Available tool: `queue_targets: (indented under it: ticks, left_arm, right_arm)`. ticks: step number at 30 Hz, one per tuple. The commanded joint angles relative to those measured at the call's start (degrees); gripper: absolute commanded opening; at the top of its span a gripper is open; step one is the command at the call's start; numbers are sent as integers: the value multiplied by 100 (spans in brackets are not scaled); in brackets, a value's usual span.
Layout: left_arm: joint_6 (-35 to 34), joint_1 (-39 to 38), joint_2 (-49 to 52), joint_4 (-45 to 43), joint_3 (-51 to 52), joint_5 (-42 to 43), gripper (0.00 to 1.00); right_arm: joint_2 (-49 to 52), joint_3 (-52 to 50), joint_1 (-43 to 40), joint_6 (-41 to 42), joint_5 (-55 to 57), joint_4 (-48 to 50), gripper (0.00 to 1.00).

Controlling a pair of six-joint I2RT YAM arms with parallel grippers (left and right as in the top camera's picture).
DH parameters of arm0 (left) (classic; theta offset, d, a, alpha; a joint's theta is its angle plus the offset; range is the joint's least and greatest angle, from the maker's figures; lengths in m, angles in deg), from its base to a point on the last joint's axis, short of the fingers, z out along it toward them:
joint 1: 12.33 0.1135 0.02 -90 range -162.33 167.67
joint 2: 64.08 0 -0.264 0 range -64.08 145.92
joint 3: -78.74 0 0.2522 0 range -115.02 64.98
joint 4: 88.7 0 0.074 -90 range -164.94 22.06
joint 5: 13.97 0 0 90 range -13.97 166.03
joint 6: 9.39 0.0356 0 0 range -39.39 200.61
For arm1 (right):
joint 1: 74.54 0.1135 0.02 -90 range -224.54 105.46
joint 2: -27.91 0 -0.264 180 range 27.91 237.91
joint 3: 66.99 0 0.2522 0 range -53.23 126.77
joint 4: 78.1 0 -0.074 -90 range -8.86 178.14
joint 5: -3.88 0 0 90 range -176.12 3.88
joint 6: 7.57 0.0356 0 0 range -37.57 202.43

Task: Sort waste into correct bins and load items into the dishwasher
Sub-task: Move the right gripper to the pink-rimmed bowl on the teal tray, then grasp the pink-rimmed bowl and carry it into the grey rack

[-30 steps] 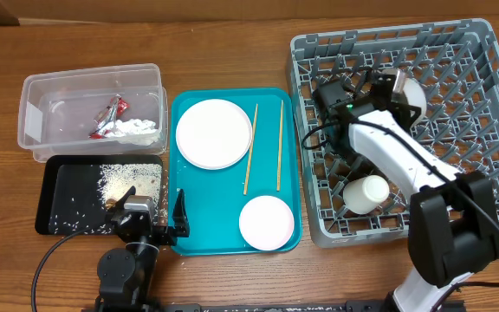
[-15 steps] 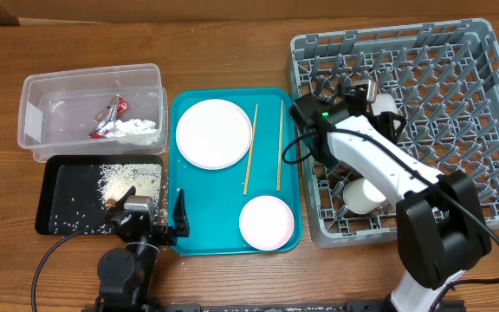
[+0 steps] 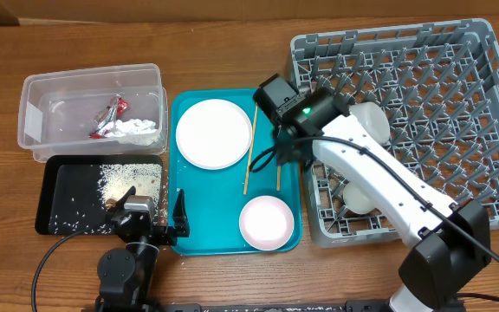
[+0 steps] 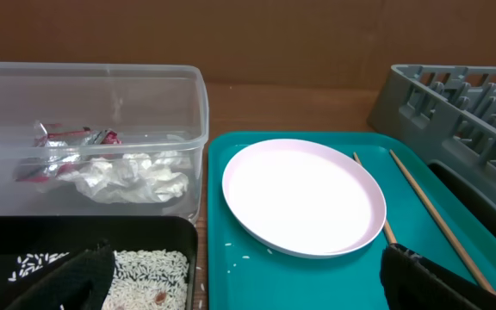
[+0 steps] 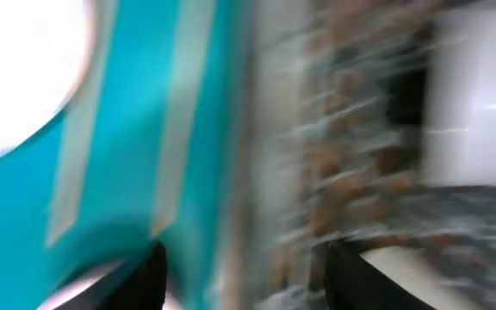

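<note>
The right claw [image 5: 246, 274] hangs over the chopsticks [image 3: 248, 160] on the teal tray [image 3: 199, 206], fingers apart, empty (blurred view). The left claw [image 4: 248, 280] gapes wide.

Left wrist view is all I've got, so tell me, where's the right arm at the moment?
Observer: The right arm reaches over the right edge of the teal tray, above the chopsticks.
Operator: Is it carrying anything?
Observer: No, its fingers stand apart with nothing between them, though that view is blurred.
Operator: What's in the rack?
Observer: A white cup lies near the front of the rack, and a small white bowl sits farther back.
</note>
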Motion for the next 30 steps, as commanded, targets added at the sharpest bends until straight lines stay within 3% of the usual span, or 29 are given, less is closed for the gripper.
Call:
queue_targets:
  ticks: [1, 10, 13, 15, 20, 27, 30]
  left_arm:
    - [-59, 57, -63, -22, 31, 35, 100]
    - [-59, 57, -63, -22, 31, 35, 100]
    - [-59, 57, -63, -22, 31, 35, 100]
    - [-59, 57, -63, -22, 31, 35, 100]
    - [-59, 57, -63, -22, 31, 35, 100]
    - [-59, 57, -63, -22, 31, 33, 100]
    - [-59, 57, -63, -22, 31, 35, 100]
  right_arm:
    - [-103, -334, 155, -1056, -1982, 90, 60]
    - [-103, -2225, 474, -1792, -1453, 1777, 58]
    - [-103, -2520, 474, -1797, -1095, 2142, 51]
    - [-103, -2581, 474, -1797, -1113, 2271, 40]
    - [-105, -2544, 476, -1768, -1121, 2317, 5]
    - [-269, -1506, 474, -1694, -953, 1370, 4]
    - [-529, -907, 470, -1154, 11, 966, 4]
